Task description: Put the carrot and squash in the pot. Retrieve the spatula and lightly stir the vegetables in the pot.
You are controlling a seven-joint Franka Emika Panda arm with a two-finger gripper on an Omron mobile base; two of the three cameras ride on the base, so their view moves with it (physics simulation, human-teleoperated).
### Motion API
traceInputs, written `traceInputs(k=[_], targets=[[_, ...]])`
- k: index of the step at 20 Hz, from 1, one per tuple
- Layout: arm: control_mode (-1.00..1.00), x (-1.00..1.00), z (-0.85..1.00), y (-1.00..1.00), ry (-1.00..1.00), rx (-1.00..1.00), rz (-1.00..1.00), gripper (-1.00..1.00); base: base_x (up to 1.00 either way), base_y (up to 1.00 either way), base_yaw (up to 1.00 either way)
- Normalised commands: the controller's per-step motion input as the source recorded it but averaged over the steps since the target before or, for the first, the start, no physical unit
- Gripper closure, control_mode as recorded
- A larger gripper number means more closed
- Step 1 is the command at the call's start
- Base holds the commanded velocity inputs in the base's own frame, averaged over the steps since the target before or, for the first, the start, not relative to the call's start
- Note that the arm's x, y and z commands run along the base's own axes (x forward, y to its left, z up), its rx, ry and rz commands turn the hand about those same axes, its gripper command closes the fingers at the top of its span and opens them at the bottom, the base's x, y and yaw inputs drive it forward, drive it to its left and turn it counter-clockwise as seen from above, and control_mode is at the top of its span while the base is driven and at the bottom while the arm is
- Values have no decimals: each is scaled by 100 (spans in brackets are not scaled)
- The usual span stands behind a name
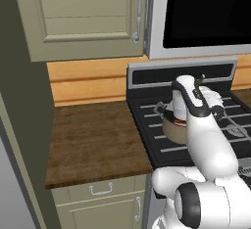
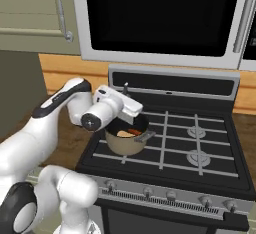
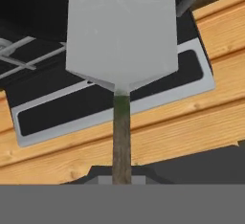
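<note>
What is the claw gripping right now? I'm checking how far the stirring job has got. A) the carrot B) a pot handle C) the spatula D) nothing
C: in the hand view the spatula rises from between the tips of the shut claw, its pale blade pointing away from the camera, while orange vegetable pieces already lie in the pot.

1. Spatula [image 3: 120, 36]: matt pale-grey blade, held in the tool.
2. Pot [image 2: 125, 140]: dull bronze metal, under the tool.
3. Counter [image 1: 93, 140]: dark wood grain, left of the tool.
</note>
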Motion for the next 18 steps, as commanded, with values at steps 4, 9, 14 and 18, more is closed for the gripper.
traceInputs(k=[4, 9, 14, 18], targets=[[-100, -19, -56, -34, -8, -2, 0, 100, 0, 0, 0], [-100, -8, -44, -19, -19, -5, 0, 100, 0, 0, 0], [-100, -12, -59, 0, -29, -12, 0, 100, 0, 0, 0], [-100, -2, -81, 0, -2, -2, 0, 100, 0, 0, 0]])
